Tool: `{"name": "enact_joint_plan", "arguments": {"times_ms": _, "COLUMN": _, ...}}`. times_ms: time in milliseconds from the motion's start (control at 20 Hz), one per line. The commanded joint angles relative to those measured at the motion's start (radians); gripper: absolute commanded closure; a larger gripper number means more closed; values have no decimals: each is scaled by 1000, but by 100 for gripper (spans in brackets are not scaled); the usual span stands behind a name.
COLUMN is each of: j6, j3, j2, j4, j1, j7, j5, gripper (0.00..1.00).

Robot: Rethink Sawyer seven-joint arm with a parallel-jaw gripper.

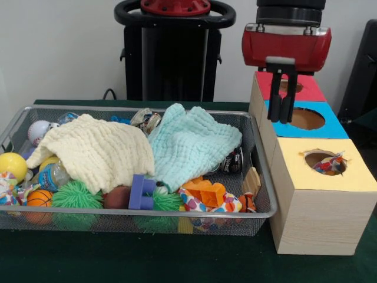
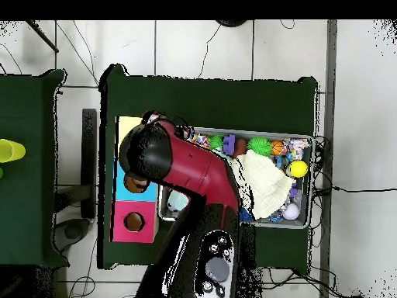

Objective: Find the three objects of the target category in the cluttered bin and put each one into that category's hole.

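Note:
The wire mesh bin lies at the left, full of toys. My gripper hangs closed and empty near the yellow-topped box's left edge, right of the bin. One polka-dot cloth sticks out of the round hole in the yellow-topped box. A second polka-dot cloth lies at the bin's front right under an orange toy. A third dotted piece shows at the bin's left end. In the overhead view the arm hides the gripper and most of the yellow top.
A cream cloth and a mint-green cloth cover the bin's middle. Balls, green spiky toys, a purple block and cans lie around them. The red-topped hole is behind the blue one.

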Motion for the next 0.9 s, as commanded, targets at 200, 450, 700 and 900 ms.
{"name": "enact_joint_plan", "arguments": {"times_ms": 200, "j6": -104, "j3": 165, "j2": 143, "j4": 40, "j1": -87, "j7": 45, "j5": -108, "gripper": 100}}
{"name": "enact_joint_plan", "arguments": {"times_ms": 450, "j6": -117, "j3": 175, "j2": 190, "j4": 15, "j1": -115, "j7": 41, "j5": -149, "gripper": 100}}
{"name": "enact_joint_plan", "arguments": {"times_ms": 700, "j6": -97, "j3": 135, "j2": 198, "j4": 7, "j1": -100, "j7": 69, "j5": -176, "gripper": 100}}
{"name": "enact_joint_plan", "arguments": {"times_ms": 900, "j6": -118, "j3": 153, "j2": 199, "j4": 22, "j1": -115, "j7": 77, "j5": -196, "gripper": 100}}
